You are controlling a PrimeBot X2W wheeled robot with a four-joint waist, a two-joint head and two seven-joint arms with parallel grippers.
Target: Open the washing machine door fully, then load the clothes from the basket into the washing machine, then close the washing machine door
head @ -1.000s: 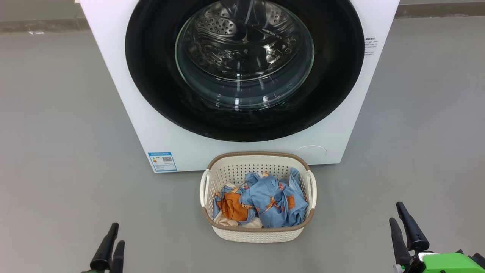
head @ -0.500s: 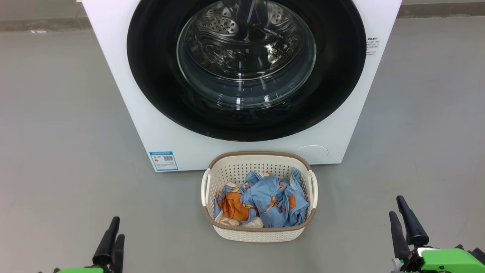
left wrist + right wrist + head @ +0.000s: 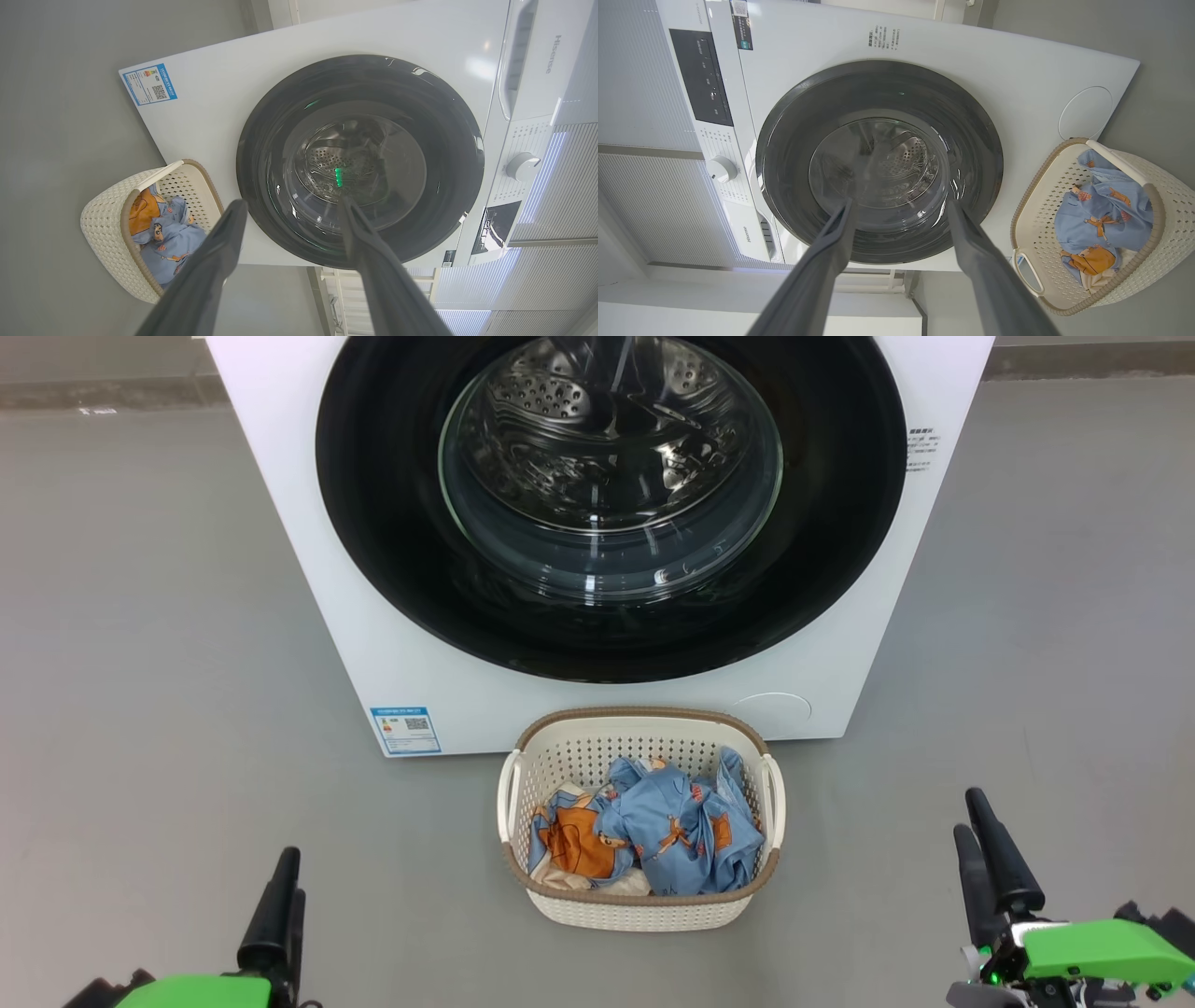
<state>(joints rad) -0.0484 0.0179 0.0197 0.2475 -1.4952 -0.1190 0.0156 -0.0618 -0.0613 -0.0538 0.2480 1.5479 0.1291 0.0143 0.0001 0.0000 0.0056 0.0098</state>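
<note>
1. Left end effector (image 3: 289, 877): low and well left of the basket (image 3: 644, 915). Fingers spread wide, nothing held, pointing toward the machine.
2. Blue label (image 3: 404, 730): up-left of the basket, on the front of the washing machine (image 3: 299, 523).
3. Washing machine door (image 3: 392, 523): directly behind and above the basket, shut flush against the front. Steel drum (image 3: 597, 439) shows through the glass. Can't make out a handle or the hinge side.
4. Basket sits on the floor (image 3: 140, 709), touching the machine's front or just short of it; can't tell which. Clothes (image 3: 672, 831) heaped inside: blue bear print, with a cream bit low on the basket's left.
5. Right end effector (image 3: 969, 812): low and well right of the basket. Fingers also wide apart, empty.
6. Step, judged: opening the door, not yet begun. Loading and closing are left to do.
7. Doing it well, judged:
   - Find the catch side of the black rim first.
   - Hook one finger behind that edge rather than pinching the glossy face, which looks slippery.
   - Pull along the hinge arc, not straight back, until the door is fully open.
   - Keep the forearm above the basket so it isn't knocked. The door's lower rim looks clear of the basket's rim.
</note>
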